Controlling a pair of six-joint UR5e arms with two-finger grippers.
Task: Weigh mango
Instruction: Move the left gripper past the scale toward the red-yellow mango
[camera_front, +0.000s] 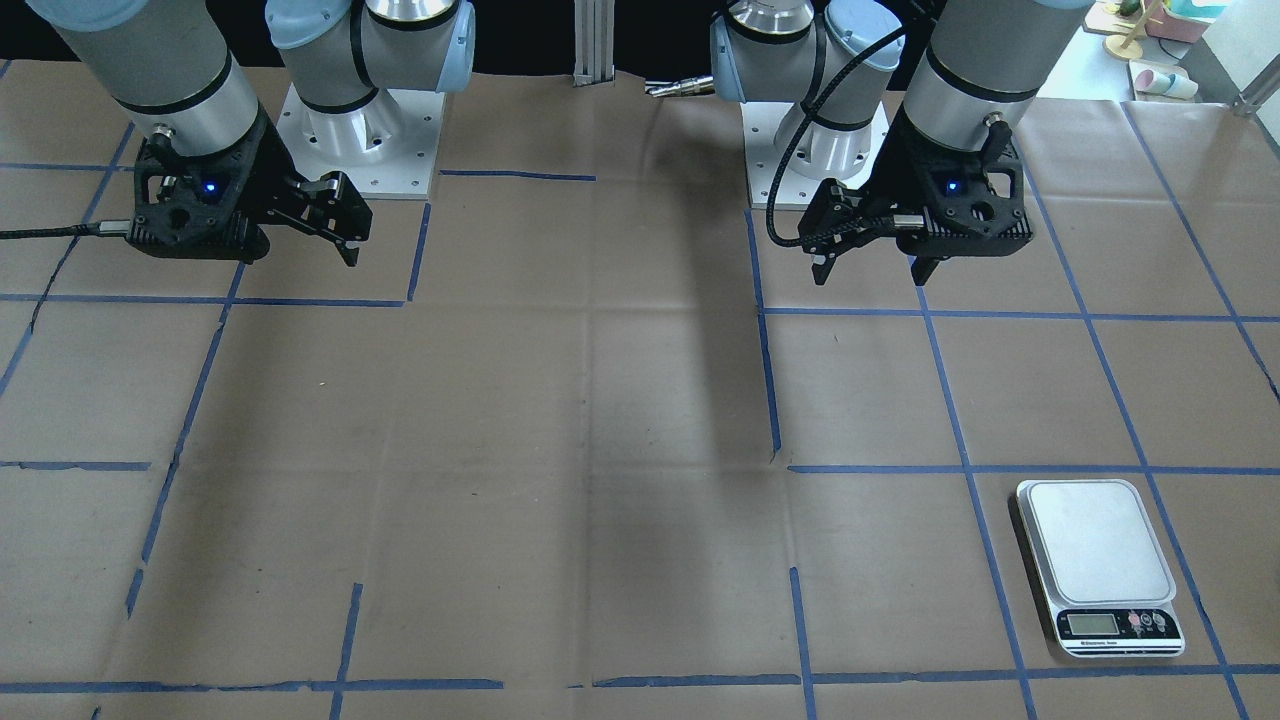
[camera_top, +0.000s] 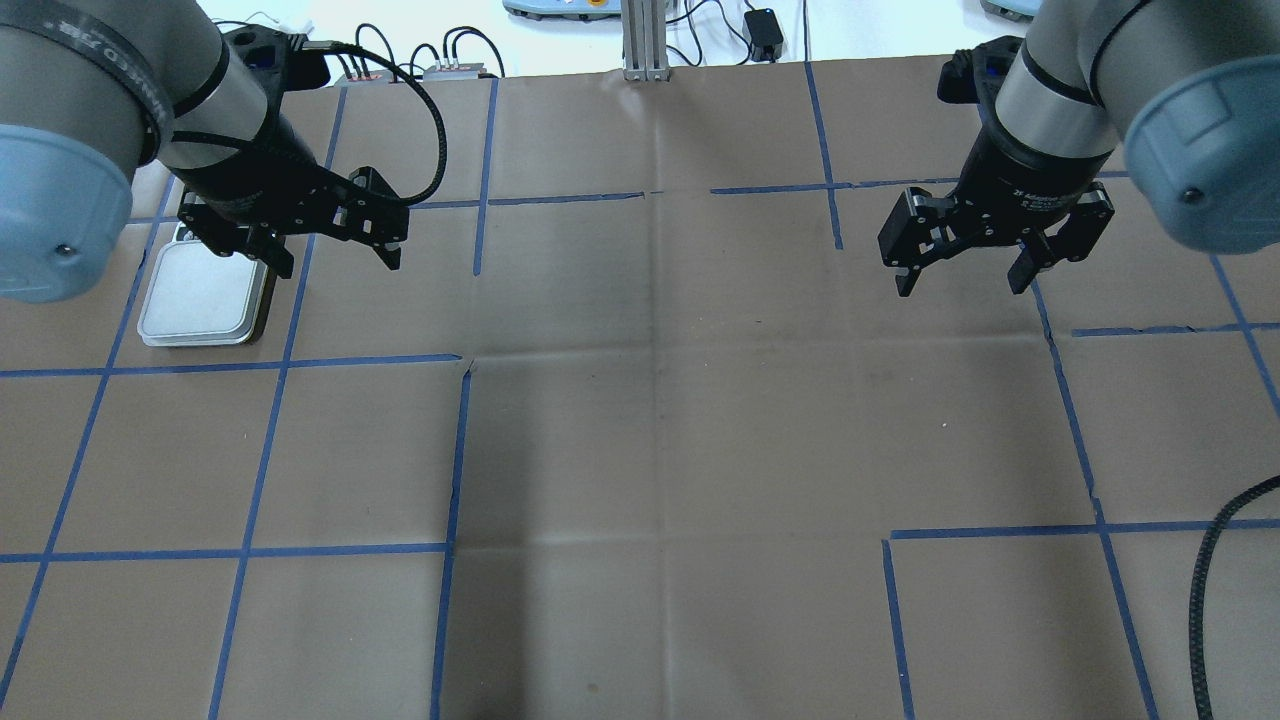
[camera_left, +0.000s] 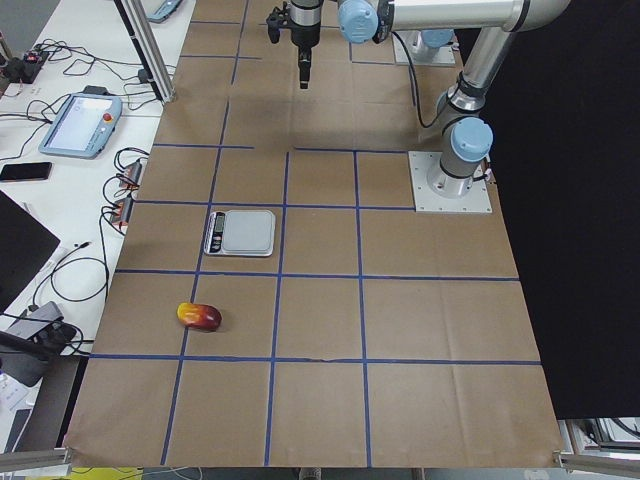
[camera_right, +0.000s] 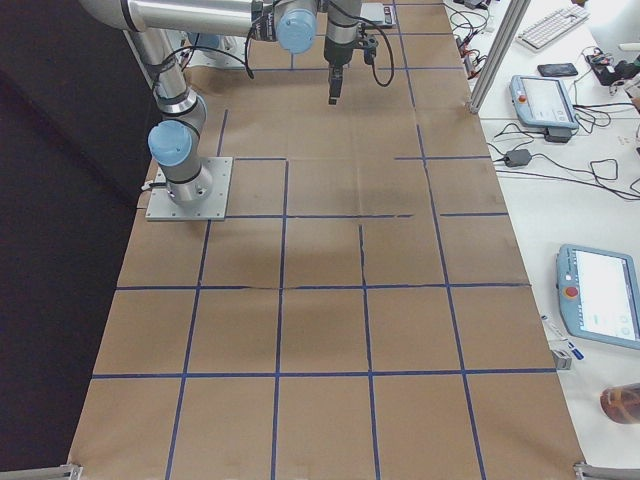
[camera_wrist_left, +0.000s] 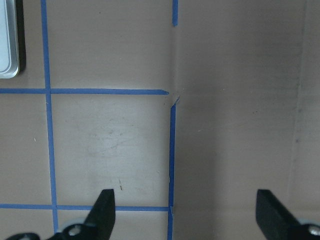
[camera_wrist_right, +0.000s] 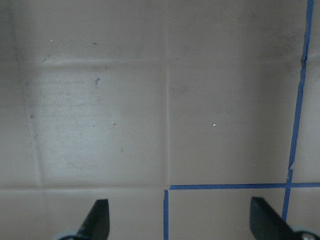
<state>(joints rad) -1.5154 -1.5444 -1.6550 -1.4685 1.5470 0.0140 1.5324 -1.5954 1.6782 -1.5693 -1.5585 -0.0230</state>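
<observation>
Mango (camera_left: 199, 317) lies on table (camera_left: 330, 340), seemingly well apart from scale (camera_left: 240, 231).

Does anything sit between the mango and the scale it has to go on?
Nothing visible does. In the exterior left view the mango lies on the brown paper near the kitchen scale. Only a blue tape line runs between them, and the scale carries nothing.

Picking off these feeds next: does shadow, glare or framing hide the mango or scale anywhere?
Exterior left: mango and scale evenly lit, sharp enough. Front-facing: broad soft shadow down the middle, clear of the scale; mango out of frame. Overhead: left gripper hides the scale's far end; no mango. Left wrist: only the scale's edge.
</observation>
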